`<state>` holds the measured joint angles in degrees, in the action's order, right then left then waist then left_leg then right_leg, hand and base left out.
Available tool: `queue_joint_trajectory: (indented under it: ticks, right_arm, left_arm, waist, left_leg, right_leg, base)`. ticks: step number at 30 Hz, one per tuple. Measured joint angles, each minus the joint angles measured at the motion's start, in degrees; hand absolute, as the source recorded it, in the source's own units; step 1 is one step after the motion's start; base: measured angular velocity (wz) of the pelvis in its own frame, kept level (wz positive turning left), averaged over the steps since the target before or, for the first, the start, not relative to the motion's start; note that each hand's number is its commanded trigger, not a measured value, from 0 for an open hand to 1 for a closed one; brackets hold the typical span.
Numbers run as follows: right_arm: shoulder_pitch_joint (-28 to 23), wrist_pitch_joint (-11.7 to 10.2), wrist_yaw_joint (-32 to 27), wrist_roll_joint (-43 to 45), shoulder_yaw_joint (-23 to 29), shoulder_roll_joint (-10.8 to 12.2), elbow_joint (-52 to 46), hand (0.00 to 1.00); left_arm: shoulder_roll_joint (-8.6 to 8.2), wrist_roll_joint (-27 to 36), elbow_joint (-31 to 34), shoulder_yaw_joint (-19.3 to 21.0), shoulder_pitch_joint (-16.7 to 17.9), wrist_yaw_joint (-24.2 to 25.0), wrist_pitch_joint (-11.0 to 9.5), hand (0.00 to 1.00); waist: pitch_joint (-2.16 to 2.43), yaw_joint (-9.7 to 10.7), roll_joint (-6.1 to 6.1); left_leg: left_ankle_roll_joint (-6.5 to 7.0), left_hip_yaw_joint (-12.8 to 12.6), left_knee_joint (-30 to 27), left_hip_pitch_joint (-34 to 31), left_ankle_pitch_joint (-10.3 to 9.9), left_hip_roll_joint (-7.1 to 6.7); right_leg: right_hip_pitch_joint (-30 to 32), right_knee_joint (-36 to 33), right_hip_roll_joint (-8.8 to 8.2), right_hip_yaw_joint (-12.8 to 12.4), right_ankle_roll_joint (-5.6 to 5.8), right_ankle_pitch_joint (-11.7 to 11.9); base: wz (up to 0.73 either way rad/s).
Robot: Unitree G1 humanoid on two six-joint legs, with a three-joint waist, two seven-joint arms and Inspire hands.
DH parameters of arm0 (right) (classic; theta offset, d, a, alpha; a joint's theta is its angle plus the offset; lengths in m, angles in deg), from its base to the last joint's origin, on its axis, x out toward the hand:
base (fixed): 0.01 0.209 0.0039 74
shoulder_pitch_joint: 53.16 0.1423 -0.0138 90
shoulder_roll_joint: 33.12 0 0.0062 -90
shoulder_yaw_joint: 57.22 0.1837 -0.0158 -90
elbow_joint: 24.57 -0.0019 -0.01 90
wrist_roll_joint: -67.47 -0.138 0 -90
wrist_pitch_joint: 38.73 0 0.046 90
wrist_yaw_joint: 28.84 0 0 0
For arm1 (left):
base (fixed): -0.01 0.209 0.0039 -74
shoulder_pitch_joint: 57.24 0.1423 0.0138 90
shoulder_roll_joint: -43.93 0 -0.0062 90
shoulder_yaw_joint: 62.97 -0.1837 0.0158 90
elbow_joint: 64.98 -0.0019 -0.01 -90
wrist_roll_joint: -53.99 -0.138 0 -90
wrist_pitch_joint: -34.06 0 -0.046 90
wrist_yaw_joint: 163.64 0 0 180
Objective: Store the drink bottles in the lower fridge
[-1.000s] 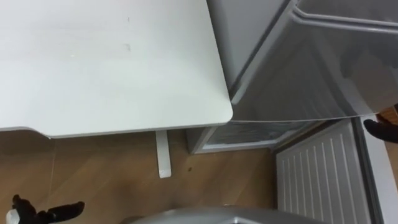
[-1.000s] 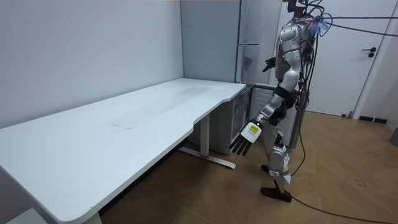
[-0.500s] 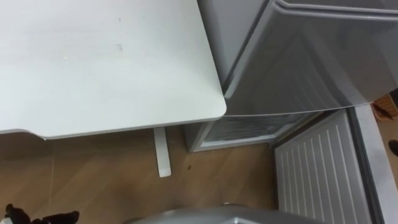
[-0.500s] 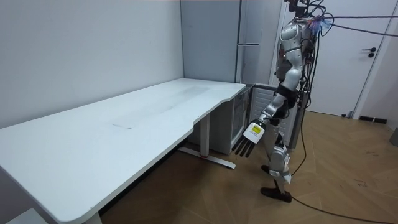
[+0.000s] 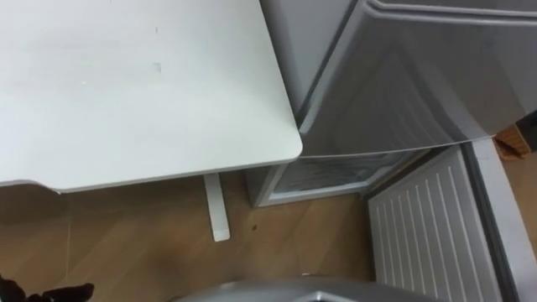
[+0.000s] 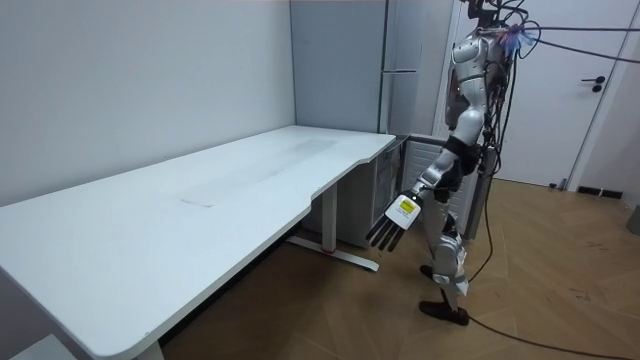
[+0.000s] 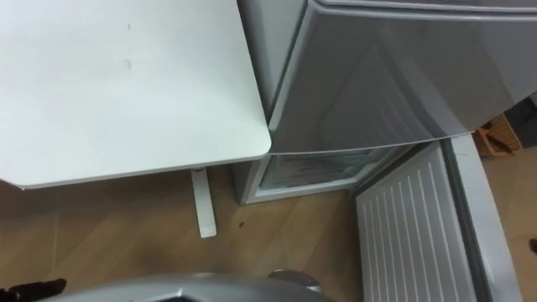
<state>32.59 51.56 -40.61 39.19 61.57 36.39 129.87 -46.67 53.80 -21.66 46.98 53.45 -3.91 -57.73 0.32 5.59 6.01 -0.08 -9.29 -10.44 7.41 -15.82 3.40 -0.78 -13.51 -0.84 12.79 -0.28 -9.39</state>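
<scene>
The lower fridge (image 5: pixel 336 174) stands open just past the desk's (image 5: pixel 143 92) right corner, and its ribbed door (image 5: pixel 419 231) is swung out to the robot's right. The left hand (image 6: pixel 392 224) is held out in front of the robot, fingers straight and holding nothing. The right hand (image 5: pixel 528 126) has its fingers outside the eye views, and I cannot tell its state.

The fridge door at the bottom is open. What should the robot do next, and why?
Probably turn away and go look for a drink to fetch. The lower fridge door stands open and ready, but the left hand is held out in front of the robot with straight fingers, holding nothing, and the white table beside the fridge is bare.
</scene>
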Motion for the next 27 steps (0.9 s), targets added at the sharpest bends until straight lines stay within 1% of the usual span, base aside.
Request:
queue_joint_trajectory:
  ticks: [1, 3, 5, 6, 7, 8, 10, 13, 15, 16, 17, 18, 19, 20, 22, 24, 25, 27]
  right_arm:
    - [0.6, 0.0, -0.01, -0.62, -0.03, 0.0, 0.03, 0.0]
    - [1.05, 0.0, -0.01, -0.94, -0.01, 0.0, 0.06, 0.0]
    - [1.13, 0.0, 0.02, -2.92, -0.01, 0.02, 0.06, 0.0]
    - [1.13, 0.02, 0.07, -3.73, -0.03, 0.03, 0.11, 0.0]
    - [1.14, 0.03, 0.16, -5.67, -0.03, 0.03, 0.46, 0.0]
    - [1.27, 0.08, 0.47, -7.08, -0.06, 0.11, 1.35, 0.0]
    - [1.69, 0.39, 1.01, -8.25, -0.05, 0.16, 3.4, 0.0]
    - [1.17, 0.41, 2.69, -10.19, -0.06, 0.33, 6.49, 0.0]
    - [0.9, 0.44, 3.43, -11.79, -0.12, 0.84, 7.41, 0.0]
    - [0.61, 0.44, 4.39, -12.5, -0.12, 1.57, 7.49, 0.0]
    - [-0.07, 0.0, 5.4, -13.3, -0.12, 2.41, 7.5, 0.0]
    - [-0.41, -0.22, 5.85, -13.84, -0.12, 2.62, 7.5, 0.0]
    - [-0.72, -0.23, 7.09, -14.49, -0.13, 2.67, 7.52, 0.0]
    - [-0.9, -0.22, 8.54, -14.8, -0.42, 2.69, 7.95, 0.0]
    - [-1.33, -0.2, 11.14, -15.67, -0.68, 2.96, 9.22, 0.0]
    - [-2.42, -0.22, 13.32, -17.16, -0.69, 3.35, 9.57, 0.0]
    - [-3.47, -0.23, 14.57, -18.3, -0.72, 3.7, 10.22, 0.0]
    - [-3.9, -0.61, 16.08, -19.63, -1.89, 4.4, 10.79, 0.0]
  left_arm:
    - [0.0, 0.0, 0.0, -0.05, 0.0, 0.01, 0.17, 0.0]
    - [-0.01, 0.0, 0.01, -0.26, -0.24, 0.15, 0.3, 0.0]
    - [0.08, 0.08, 0.01, -0.22, -0.97, 0.92, 0.42, 0.0]
    - [0.12, 0.07, 0.02, -0.22, -1.07, 1.02, 0.42, 0.0]
    - [0.23, 0.02, 0.12, -0.22, -1.15, 1.1, 0.43, 0.0]
    - [0.52, 0.05, 0.16, -0.22, -1.25, 1.26, 0.43, 0.0]
    - [1.01, 0.02, 0.15, -0.08, -1.24, 1.95, 0.51, 0.0]
    - [1.08, -0.38, 0.29, 0.09, -1.19, 3.74, 0.52, 0.0]
    - [1.09, -0.45, 0.33, 0.1, -1.08, 4.52, 0.52, 0.0]
    - [1.1, -0.46, 0.33, 0.1, -0.91, 4.92, 0.52, 0.0]
    - [1.1, -0.45, 0.33, 0.09, -0.92, 5.36, 0.52, 0.0]
    - [1.1, -0.46, 0.33, 0.09, -0.89, 5.59, 0.52, 0.0]
    - [1.1, -0.51, 0.33, 0.09, -0.75, 5.76, 0.52, 0.0]
    - [1.1, -0.6, 0.33, 0.09, -0.6, 5.77, 0.52, 0.0]
    - [1.1, -1.02, 0.34, 0.06, -0.62, 5.97, 0.55, 0.0]
    - [1.1, -2.05, 0.34, 0.0, -0.63, 6.44, 0.84, 0.0]
    - [1.1, -2.11, 0.37, -0.01, -0.67, 6.66, 1.23, 0.0]
    - [1.15, -2.06, 0.48, -0.8, -0.88, 6.81, 1.85, 0.0]
  waist:
    - [0.02, 0.13, -0.67]
    - [-0.02, 0.24, -1.33]
    - [0.18, -0.02, -2.58]
    - [0.15, -0.05, -2.92]
    - [0.23, -0.06, -3.45]
    - [0.2, 0.0, -3.64]
    - [0.21, -0.28, -3.6]
    - [0.06, -1.29, -3.22]
    - [-0.1, -1.65, -2.94]
    - [-0.15, -1.66, -2.73]
    - [-0.21, -1.56, -2.74]
    - [-0.18, -1.57, -2.58]
    - [-0.26, -1.67, -2.66]
    - [-0.12, -1.72, -2.8]
    - [-0.1, -1.82, -2.58]
    - [-0.08, -2.29, -2.6]
    - [-0.07, -2.49, -2.8]
    - [-0.06, -2.7, -3.08]
  left_leg:
    - [-0.01, 0.0, 0.0, -0.02, 0.01, -0.1]
    - [-0.01, -0.02, 0.0, -0.36, 0.04, -0.14]
    - [0.0, -0.12, -0.04, -1.14, 0.11, -0.15]
    - [-0.01, -0.19, -0.07, -1.29, 0.12, -0.15]
    - [-0.04, -0.38, -0.18, -1.59, 0.26, -0.19]
    - [-0.09, -0.72, -0.29, -1.84, 0.5, -0.18]
    - [-0.17, -0.9, -0.25, -1.85, 0.6, -0.09]
    - [-0.2, -1.0, -0.32, -1.81, 0.62, -0.03]
    - [-0.2, -1.27, -0.46, -1.83, 0.61, 0.01]
    - [-0.2, -0.99, -0.49, -1.89, 0.61, -0.01]
    - [-0.2, -0.87, -0.53, -1.97, 0.61, -0.01]
    - [-0.2, -0.83, -0.56, -1.97, 0.61, -0.01]
    - [-0.21, -0.82, -0.64, -1.98, 0.6, 0.01]
    - [-0.22, -0.8, -0.62, -1.98, 0.59, 0.06]
    - [-0.23, -0.7, -0.46, -1.99, 0.59, 0.14]
    - [-0.3, -0.7, -0.43, -1.96, 0.55, 0.27]
    - [-0.34, -0.73, -0.43, -1.94, 0.53, 0.42]
    - [-0.37, -0.75, -0.32, -1.98, 0.51, 0.89]
  right_leg:
    - [0.03, -0.01, 0.02, 0.01, 0.0, 0.0]
    - [0.41, -0.06, 0.0, 0.02, 0.0, 0.0]
    - [1.33, -0.1, -0.05, -0.07, 0.0, 0.0]
    - [1.5, -0.13, -0.07, -0.08, 0.0, 0.0]
    - [1.87, -0.14, -0.09, -0.1, 0.0, 0.0]
    - [2.12, -0.12, -0.13, -0.11, 0.0, 0.0]
    - [2.2, -0.05, -0.05, -0.23, -0.04, 0.01]
    - [2.18, 0.04, 0.13, -0.59, -0.09, 0.03]
    - [2.29, 0.07, 0.17, -0.94, -0.19, 0.09]
    - [2.25, 0.21, 0.15, -0.95, -0.22, 0.11]
    - [2.11, 0.69, 0.21, -0.98, -0.23, 0.18]
    - [1.99, 0.9, 0.25, -0.99, -0.22, 0.23]
    - [1.96, 0.92, 0.36, -1.09, -0.23, 0.24]
    - [1.95, 0.98, 0.42, -1.1, -0.25, 0.26]
    - [1.96, 1.0, 0.52, -1.02, -0.35, 0.32]
    - [1.78, 1.46, 0.73, -1.05, -0.43, 0.57]
    - [1.48, 2.15, 0.96, -1.02, -0.51, 0.99]
    - [1.23, 2.78, 1.09, -0.86, -0.56, 1.3]
  base:
    - [0.0]
    - [0.0]
    - [-0.04]
    - [-0.05]
    - [0.0]
    - [0.0]
    - [-0.04]
    - [-0.04]
    - [-0.07]
    - [0.0]
    - [0.04]
    - [0.04]
    - [0.0]
    - [0.0]
    - [0.0]
    - [-0.02]
    - [0.0]
    - [0.0]
